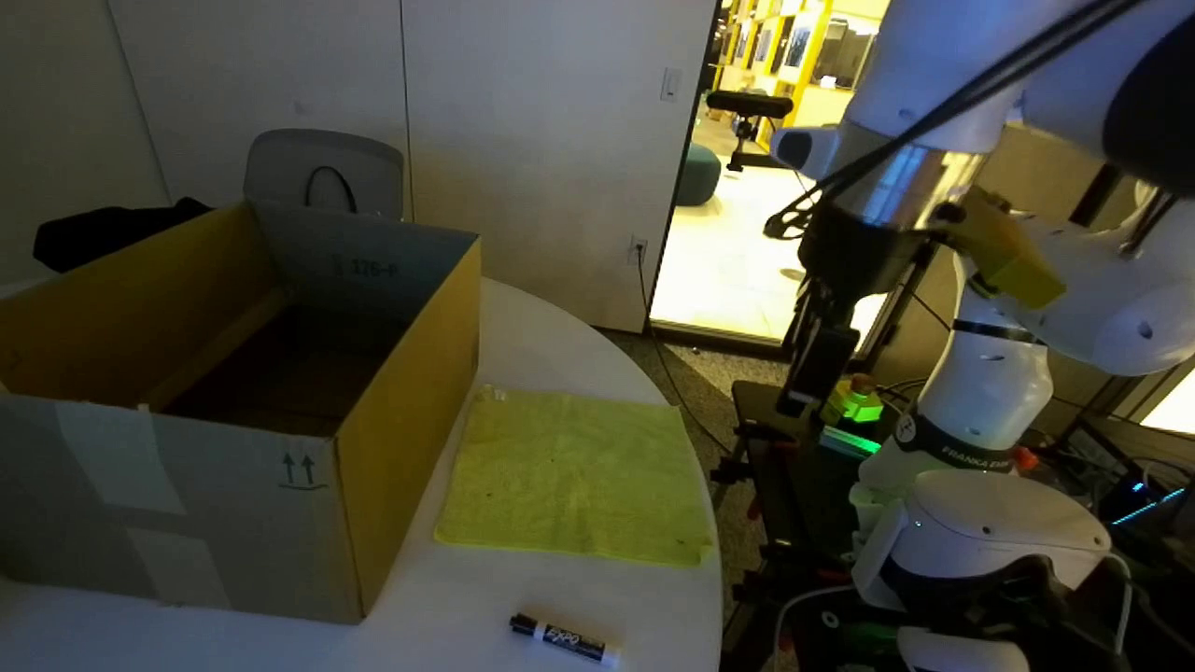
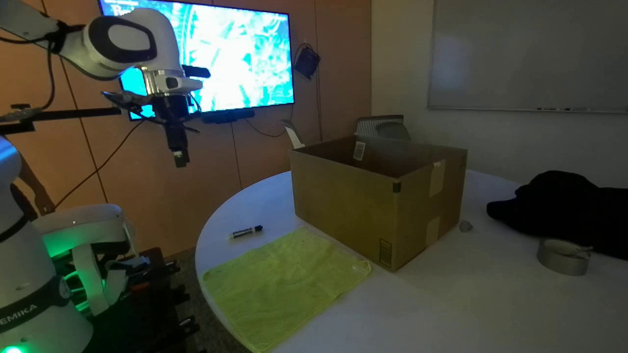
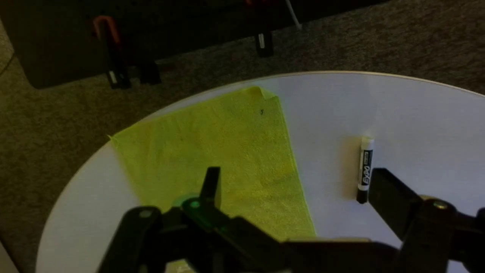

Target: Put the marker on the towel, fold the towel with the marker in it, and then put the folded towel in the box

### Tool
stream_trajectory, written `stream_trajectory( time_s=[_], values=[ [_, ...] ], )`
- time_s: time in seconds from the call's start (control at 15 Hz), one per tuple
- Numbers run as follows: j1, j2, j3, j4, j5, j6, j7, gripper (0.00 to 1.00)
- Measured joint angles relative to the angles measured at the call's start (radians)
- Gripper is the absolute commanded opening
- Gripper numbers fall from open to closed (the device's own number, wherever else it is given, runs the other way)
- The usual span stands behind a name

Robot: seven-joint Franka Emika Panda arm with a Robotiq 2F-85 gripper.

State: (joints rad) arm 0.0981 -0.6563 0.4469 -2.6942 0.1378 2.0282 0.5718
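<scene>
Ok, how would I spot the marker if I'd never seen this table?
On the white table, find the big open cardboard box, then the yellow-green towel spread beside it. The marker lies apart from the towel's edge: a dark-capped stick printed EXPO, far smaller than either.

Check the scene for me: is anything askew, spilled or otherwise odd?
In the wrist view, the towel has one corner flipped over, odd on a cloth lying mostly flat, with a small dark mark near it. Another corner reaches the edge of the table, perhaps slightly past it. I see no spill.
</scene>
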Motion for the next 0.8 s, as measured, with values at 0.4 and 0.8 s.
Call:
stream_trajectory(
  time_s=[0.4, 0.8],
  values=[
    [-0.006, 0.355, 0.143, -0.034, -0.034, 0.452, 0.001, 1.00],
    [-0.105, 0.712, 0.199, 0.112, -0.410, 0.579, 0.109, 1.00]
  ],
)
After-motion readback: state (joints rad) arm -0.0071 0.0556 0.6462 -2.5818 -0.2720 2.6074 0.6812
